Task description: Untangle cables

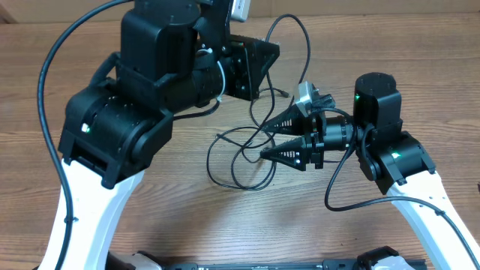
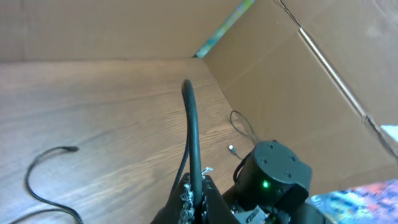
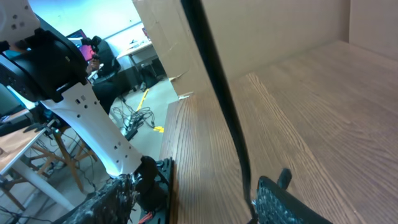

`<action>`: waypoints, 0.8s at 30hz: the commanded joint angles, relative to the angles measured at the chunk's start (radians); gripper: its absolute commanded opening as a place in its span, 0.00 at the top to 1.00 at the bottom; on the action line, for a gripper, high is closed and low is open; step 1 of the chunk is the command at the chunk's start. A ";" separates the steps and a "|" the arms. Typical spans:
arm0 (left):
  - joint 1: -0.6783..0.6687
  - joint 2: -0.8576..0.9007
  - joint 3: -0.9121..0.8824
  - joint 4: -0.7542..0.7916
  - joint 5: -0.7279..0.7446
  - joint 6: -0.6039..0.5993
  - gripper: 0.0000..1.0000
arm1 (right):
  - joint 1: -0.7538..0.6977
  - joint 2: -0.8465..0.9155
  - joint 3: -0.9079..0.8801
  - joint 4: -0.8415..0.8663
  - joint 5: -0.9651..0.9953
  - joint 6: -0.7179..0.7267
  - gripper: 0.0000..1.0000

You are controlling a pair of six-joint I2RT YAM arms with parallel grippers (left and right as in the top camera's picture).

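Black cables [image 1: 240, 187] are lying looped at the right gripper's [image 1: 267, 140] parted fingertips, which seem to be lining up to pinch one strand; the left gripper's [image 1: 262, 71] fingers are shut on a black cable.

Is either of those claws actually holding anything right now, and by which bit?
Right gripper: nothing; its jaws stand open at the cables. Left gripper: a black cable, pinched between its shut fingertips.
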 commanded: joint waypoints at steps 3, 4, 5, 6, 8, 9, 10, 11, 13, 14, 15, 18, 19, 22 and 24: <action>0.003 0.023 0.014 0.006 0.047 -0.086 0.96 | 0.005 -0.007 0.000 0.006 0.161 0.011 0.39; 0.003 0.023 0.014 0.006 0.047 -0.086 0.96 | 0.005 -0.007 0.000 0.006 0.197 0.015 0.39; 0.003 0.023 0.014 0.006 0.047 -0.089 0.96 | 0.005 -0.007 0.000 0.011 0.238 0.028 0.39; 0.003 0.023 0.014 0.006 0.047 -0.097 0.96 | 0.005 -0.007 0.000 0.018 0.259 0.041 0.38; 0.003 0.023 0.014 0.006 0.046 -0.117 0.96 | 0.005 -0.007 0.000 0.039 0.265 0.059 0.38; 0.003 0.023 0.014 0.006 0.045 -0.130 0.96 | 0.005 -0.007 0.000 0.051 0.264 0.064 0.39; 0.003 0.024 0.014 0.007 0.045 -0.143 0.96 | 0.006 -0.007 0.000 0.063 0.264 0.067 0.41; 0.003 0.025 0.014 0.007 0.045 -0.158 0.96 | 0.009 -0.007 0.000 0.072 0.265 0.073 0.44; 0.003 0.028 0.014 0.006 0.046 -0.177 0.96 | 0.019 -0.007 0.000 0.091 0.264 0.090 0.50; 0.003 0.031 0.014 0.006 0.046 -0.183 0.96 | 0.027 -0.007 0.000 0.093 0.265 0.089 0.53; 0.002 0.034 0.014 0.006 0.050 -0.183 0.96 | 0.034 -0.007 0.000 0.096 0.265 0.089 0.58; 0.000 0.045 0.014 0.002 0.038 -0.181 0.96 | 0.044 -0.006 0.000 0.091 0.266 0.089 0.86; 0.000 0.046 0.014 -0.002 0.021 -0.174 0.96 | 0.044 -0.006 0.000 0.083 0.266 0.089 0.92; 0.003 0.048 0.014 -0.029 -0.102 -0.129 0.96 | 0.042 -0.006 0.000 0.051 0.275 0.089 0.96; 0.010 0.047 0.014 -0.067 -0.203 -0.116 0.93 | 0.042 -0.006 0.000 0.021 0.317 0.089 0.96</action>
